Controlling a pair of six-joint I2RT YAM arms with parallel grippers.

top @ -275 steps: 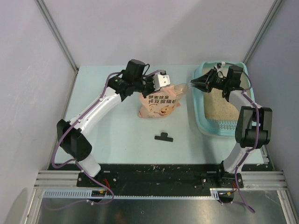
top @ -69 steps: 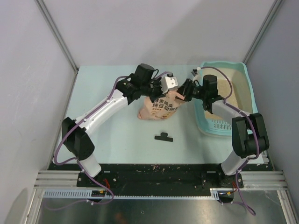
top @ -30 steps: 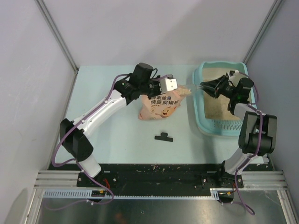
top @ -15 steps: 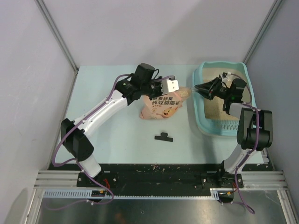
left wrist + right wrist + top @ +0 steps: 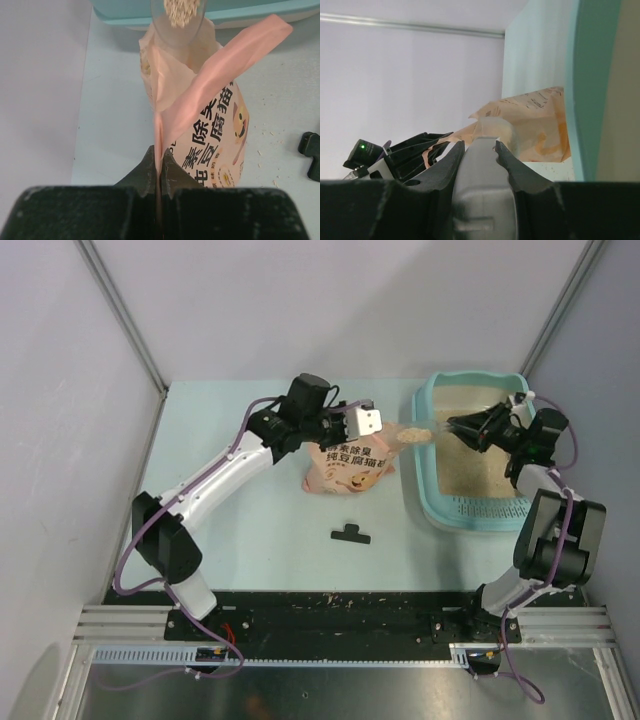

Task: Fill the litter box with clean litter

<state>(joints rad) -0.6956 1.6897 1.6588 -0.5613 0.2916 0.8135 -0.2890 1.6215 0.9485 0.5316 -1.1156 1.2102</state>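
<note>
The teal litter box [image 5: 424, 483] lies at the right of the table, with beige clean litter [image 5: 468, 466] spread inside. My right gripper [image 5: 472, 427] is shut on the handle of a clear scoop [image 5: 417, 434], which carries litter between the bag's mouth and the box rim. My left gripper [image 5: 345, 430] is shut on the top edge of the peach-pink cat bag [image 5: 348, 464] and holds it upright and open. In the left wrist view my gripper [image 5: 159, 164] pinches the bag [image 5: 212, 130] below the filled scoop [image 5: 179, 22]. In the right wrist view my gripper [image 5: 479, 145] clamps the scoop handle [image 5: 482, 195].
A small black T-shaped piece [image 5: 351, 533] lies on the table in front of the bag. Loose granules are scattered on the table between the bag and the black piece. Grey walls close in the left, back and right sides.
My right gripper went from the box to the bag's mouth and has now drawn back right, the scoop holding litter at the box rim. The left gripper keeps holding the bag.
</note>
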